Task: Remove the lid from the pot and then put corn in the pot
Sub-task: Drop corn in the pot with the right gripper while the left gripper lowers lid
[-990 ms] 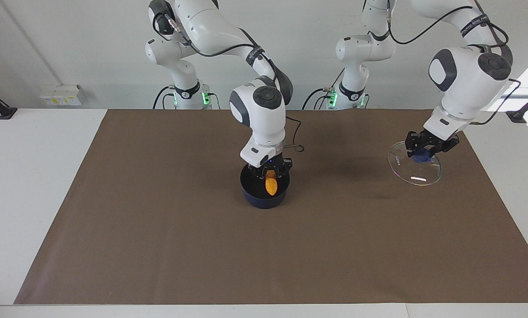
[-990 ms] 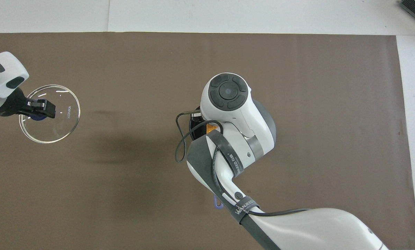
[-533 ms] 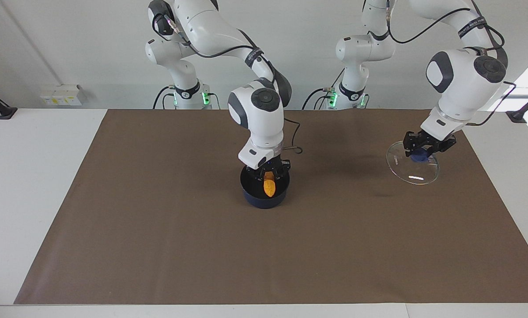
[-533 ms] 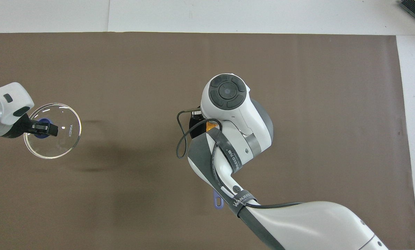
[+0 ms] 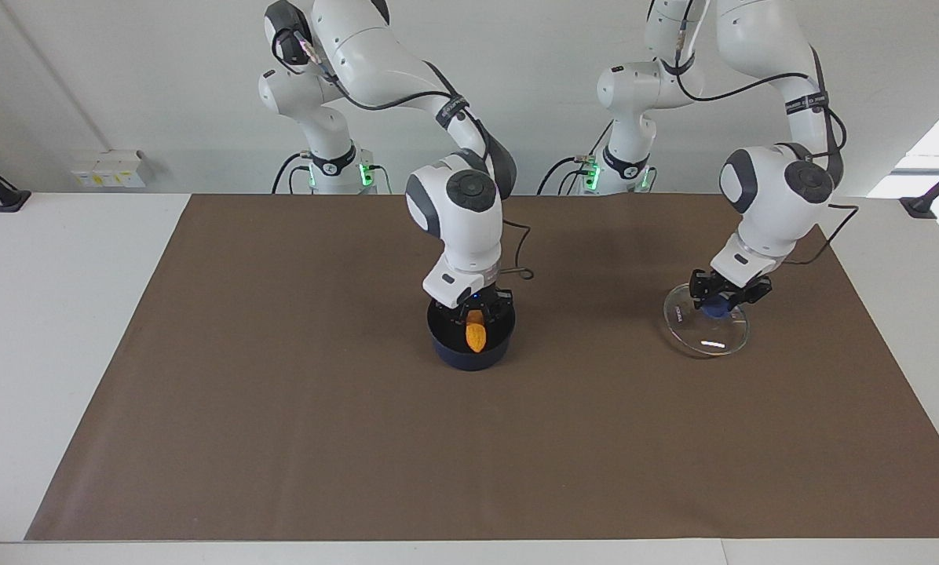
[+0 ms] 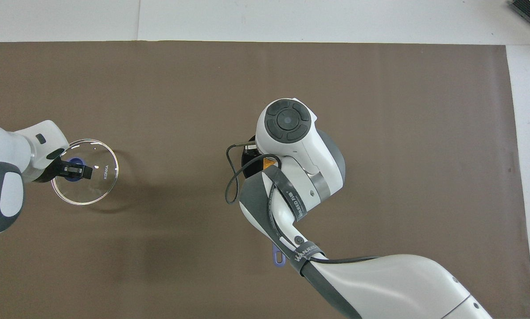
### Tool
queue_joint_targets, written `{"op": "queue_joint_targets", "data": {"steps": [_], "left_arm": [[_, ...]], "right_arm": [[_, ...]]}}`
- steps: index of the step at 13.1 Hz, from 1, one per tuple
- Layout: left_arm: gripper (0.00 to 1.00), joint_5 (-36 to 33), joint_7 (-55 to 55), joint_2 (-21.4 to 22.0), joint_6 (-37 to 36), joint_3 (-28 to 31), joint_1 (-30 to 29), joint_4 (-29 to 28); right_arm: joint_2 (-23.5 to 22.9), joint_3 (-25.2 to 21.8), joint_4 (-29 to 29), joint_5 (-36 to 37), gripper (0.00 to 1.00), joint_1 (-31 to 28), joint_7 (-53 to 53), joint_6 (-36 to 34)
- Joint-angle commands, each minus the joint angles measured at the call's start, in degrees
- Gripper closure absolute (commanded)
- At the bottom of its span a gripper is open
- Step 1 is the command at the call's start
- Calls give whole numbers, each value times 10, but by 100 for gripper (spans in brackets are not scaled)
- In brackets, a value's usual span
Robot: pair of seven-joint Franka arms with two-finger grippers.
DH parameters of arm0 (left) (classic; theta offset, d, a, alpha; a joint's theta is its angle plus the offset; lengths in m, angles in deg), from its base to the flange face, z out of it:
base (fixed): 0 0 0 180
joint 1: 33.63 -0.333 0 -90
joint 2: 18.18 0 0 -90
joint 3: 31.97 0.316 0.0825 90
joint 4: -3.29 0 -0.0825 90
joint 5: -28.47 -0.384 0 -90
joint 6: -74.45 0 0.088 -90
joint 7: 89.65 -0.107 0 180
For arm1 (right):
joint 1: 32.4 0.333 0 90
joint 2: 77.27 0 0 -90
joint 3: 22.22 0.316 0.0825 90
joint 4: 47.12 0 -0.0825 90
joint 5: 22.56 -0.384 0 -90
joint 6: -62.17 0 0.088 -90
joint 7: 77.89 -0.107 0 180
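- In the facing view, the corn [image 5: 476, 335] is seen lower in the pot [image 5: 470, 341] than a second ago; the right gripper [image 5: 476, 308] has been brought down to the pot's mouth at the centre of the frame, fingers clamped on the cob's upper end.
- The lid [image 5: 705, 320] has been carried down and inward from the right edge of that frame by the left gripper [image 5: 725, 297], which is shut on the blue knob [image 5: 717, 306]. The glass disc is now shown low over the brown mat [image 5: 281, 392], tilted; whether its rim touches the mat cannot be told.
- The meaning for the task is judged as follows: the lid is off, the corn is nearly delivered, and only the release into the pot and the setting down of the lid remain.
- The corn is pictured as a small orange-yellow cob, tapered, hanging tip downward against the pot's black inside.
- The pot is shown as a dark navy pan; in the overhead view it is almost wholly covered by the right arm, with only part of its black bowl left visible beside the wrist and the looped end of its handle [image 6: 278, 258] at lower centre.
- In the overhead view the lid [image 6: 97, 186] is seen at middle left, clear glass with a thin rim, well apart from the pot.
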Motion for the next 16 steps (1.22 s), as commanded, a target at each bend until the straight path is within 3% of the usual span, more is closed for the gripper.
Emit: {"op": "queue_joint_targets", "data": {"steps": [1, 3, 6, 7, 8, 9, 10, 13, 14, 15, 16], "left_arm": [[100, 8, -36, 0, 28, 1, -5, -17], [100, 8, -39, -1, 27, 1, -6, -17], [100, 8, -39, -13, 29, 1, -6, -17], [100, 8, -39, -13, 29, 2, -6, -16], [86, 8, -39, -13, 28, 2, -7, -16], [27, 8, -39, -13, 28, 2, -8, -13], [0, 8, -42, -13, 27, 2, -9, -12], [0, 8, -36, -17, 22, 2, -6, 7], [0, 8, -35, -13, 17, 1, -6, 17], [0, 8, -32, -7, -11, 2, -6, 32], [0, 8, -22, -3, -41, 2, -2, 57]], "right_arm": [[0, 3, -15, 2, 99, -6, 6, 19], [1, 3, -15, 2, 89, -6, 6, 17], [2, 3, -19, -3, 65, -6, 6, 18], [6, 3, -27, -3, 64, -6, 6, 18], [7, 3, -33, -3, 63, -6, 7, 18], [8, 3, -35, -3, 62, -6, 7, 18], [9, 3, -37, -3, 62, -6, 7, 18], [9, 3, -37, -4, 56, -6, 7, 18], [9, 3, -37, -4, 40, -6, 7, 18], [9, 3, -37, -4, 0, -6, 7, 20], [9, 3, -36, -4, 0, -6, 7, 19]]}}
